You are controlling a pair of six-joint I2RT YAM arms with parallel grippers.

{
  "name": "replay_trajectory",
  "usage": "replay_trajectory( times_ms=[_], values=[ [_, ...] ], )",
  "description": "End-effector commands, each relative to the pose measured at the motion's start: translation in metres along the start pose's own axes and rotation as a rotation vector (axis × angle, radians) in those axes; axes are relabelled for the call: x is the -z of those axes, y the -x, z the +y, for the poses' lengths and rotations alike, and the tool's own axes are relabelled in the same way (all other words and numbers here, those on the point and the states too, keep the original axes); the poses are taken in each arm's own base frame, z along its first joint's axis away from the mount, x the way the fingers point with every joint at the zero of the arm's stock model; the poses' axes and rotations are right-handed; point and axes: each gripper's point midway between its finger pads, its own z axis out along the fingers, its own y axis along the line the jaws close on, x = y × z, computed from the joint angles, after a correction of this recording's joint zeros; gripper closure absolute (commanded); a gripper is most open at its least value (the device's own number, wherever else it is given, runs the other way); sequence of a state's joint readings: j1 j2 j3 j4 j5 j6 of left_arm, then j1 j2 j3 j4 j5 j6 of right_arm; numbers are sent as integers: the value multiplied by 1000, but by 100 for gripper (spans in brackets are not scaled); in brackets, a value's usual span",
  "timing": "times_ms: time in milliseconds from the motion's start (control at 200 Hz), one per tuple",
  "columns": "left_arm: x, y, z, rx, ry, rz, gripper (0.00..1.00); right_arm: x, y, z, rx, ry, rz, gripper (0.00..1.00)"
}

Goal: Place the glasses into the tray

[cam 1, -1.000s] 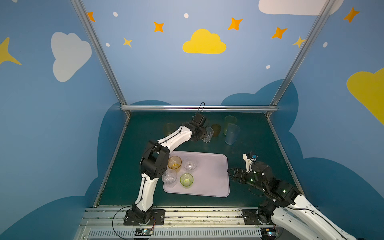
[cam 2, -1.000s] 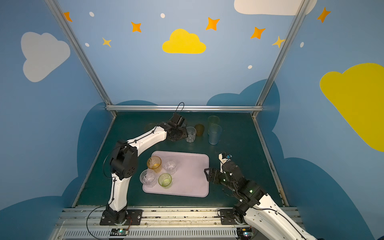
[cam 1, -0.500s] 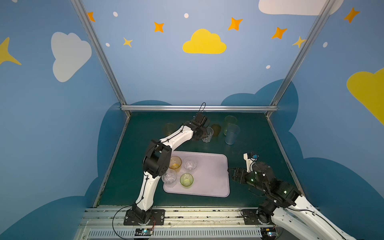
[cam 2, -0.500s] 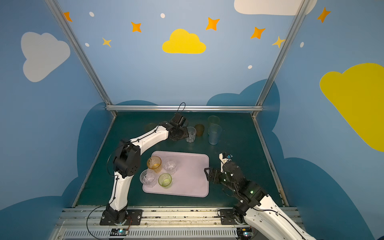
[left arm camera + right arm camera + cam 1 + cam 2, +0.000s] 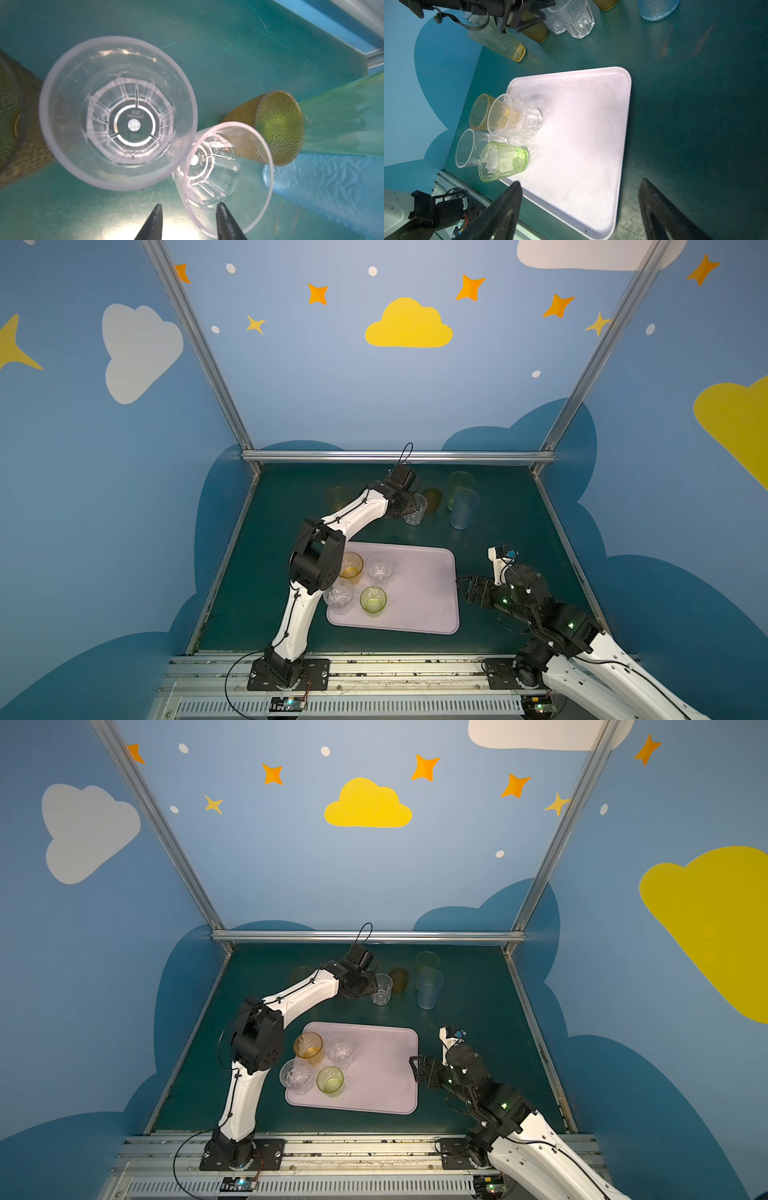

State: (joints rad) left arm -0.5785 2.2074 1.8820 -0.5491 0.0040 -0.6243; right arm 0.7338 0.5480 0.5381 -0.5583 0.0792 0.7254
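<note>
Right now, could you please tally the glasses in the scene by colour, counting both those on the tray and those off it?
Clear glasses: 4
Brown glasses: 2
Green glasses: 2
Orange glass: 1
Yellow glass: 1
Blue glass: 1
Total: 11

Blue walls painted with clouds and orange stars enclose a dark green tabletop.

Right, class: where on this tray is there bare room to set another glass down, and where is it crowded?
One end of the tray is crowded: orange glass, green glass and two clear glasses stand close together. From them to the rim by the right gripper, the tray is bare. The back of the table, around the left gripper, is crowded too.
</note>
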Motion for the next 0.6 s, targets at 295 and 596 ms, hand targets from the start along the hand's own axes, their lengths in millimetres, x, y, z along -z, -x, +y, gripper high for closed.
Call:
replay_trajectory(
  times_ms=[295, 596],
  values=[
    [-10, -5, 11, -18, 51, 23, 67, 0, 0, -12, -6, -47, -18, 13],
    [-10, -7, 10, -24, 43, 31, 81, 5, 4, -17, -33, -58, -59, 13]
  ],
)
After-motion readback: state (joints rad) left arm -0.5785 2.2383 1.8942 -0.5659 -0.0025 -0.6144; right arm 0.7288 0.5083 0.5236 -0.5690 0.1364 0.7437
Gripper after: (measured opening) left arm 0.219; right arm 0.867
